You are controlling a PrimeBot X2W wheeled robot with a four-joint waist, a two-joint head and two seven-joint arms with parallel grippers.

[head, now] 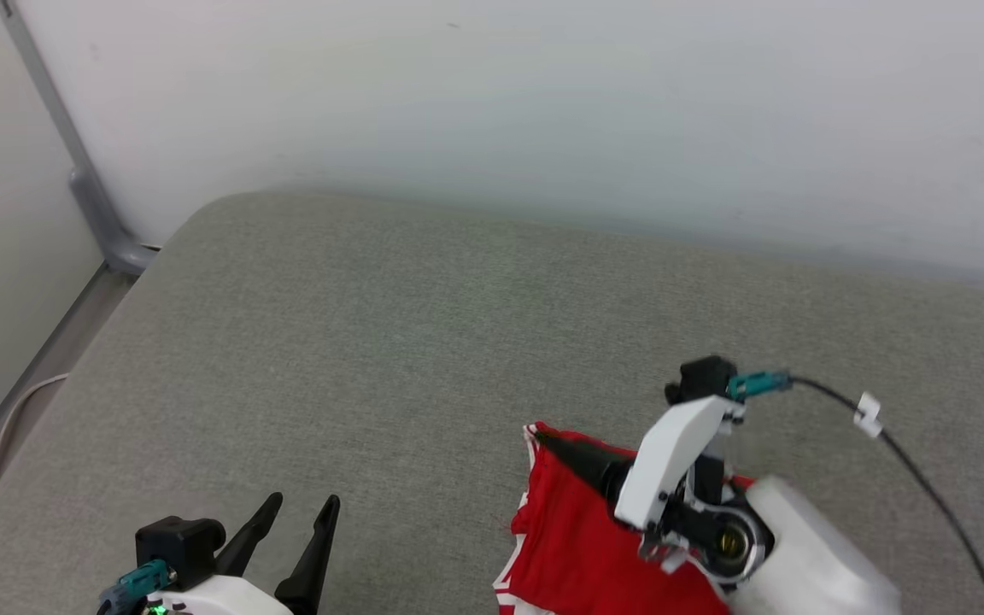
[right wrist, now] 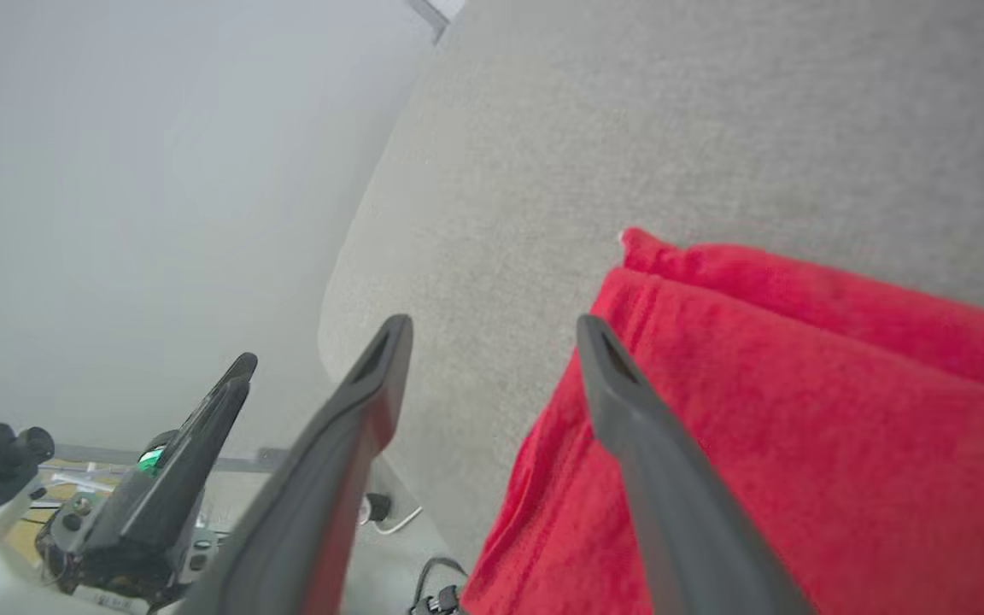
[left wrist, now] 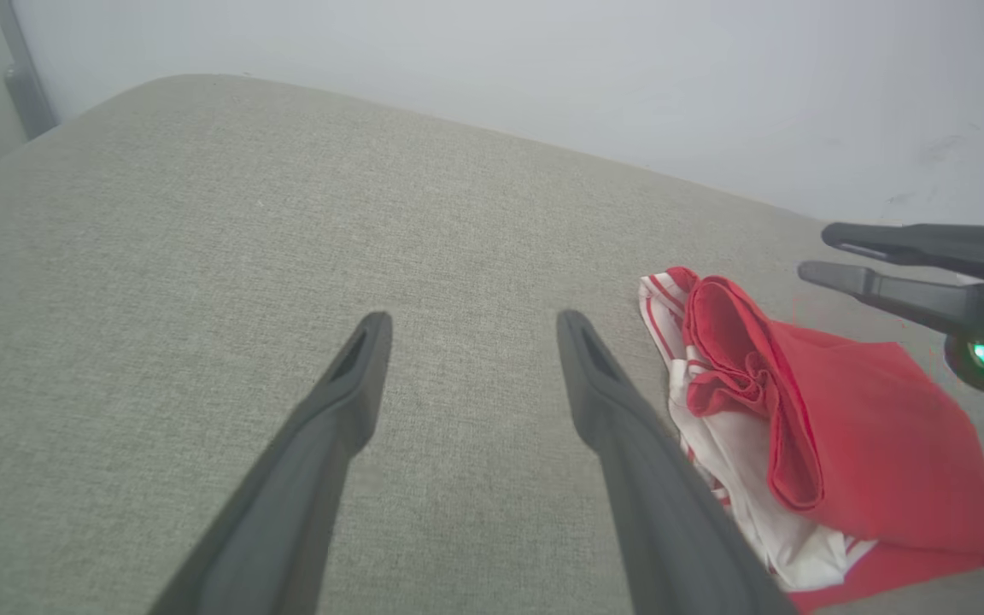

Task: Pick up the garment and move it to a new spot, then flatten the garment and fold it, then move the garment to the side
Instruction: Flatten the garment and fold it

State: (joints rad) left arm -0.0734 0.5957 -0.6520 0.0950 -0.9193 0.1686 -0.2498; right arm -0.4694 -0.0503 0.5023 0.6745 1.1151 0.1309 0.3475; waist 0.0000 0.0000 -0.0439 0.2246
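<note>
Position of the garment (left wrist: 842,427), a red jersey T-shirt with white, red-striped sleeve trim, decides the coming move: it lies as a compact folded bundle at the near right of the grey woven fabric cushion (head: 372,342), close to the near edge. The right gripper (right wrist: 494,325) hangs directly above the bundle's far-left corner, its 2 long dark fingers pointing left and slightly far, spread wide with nothing between them. 1 finger lies over red cloth, the other over bare cushion just left of the fold; whether either touches the fabric I cannot tell. The left gripper (head: 304,502) sits at the near left, likewise spread wide and empty, fingers pointing far, well apart from the garment, which lies to its right. The bundle's long axis seems to run near to far, though the pale right forearm (head: 808,547) hides part of it. Judging by the neat fold, only the shift to the side remains; the right arm is clearly nearer, and would need to drop and close on the layered left edge
</note>
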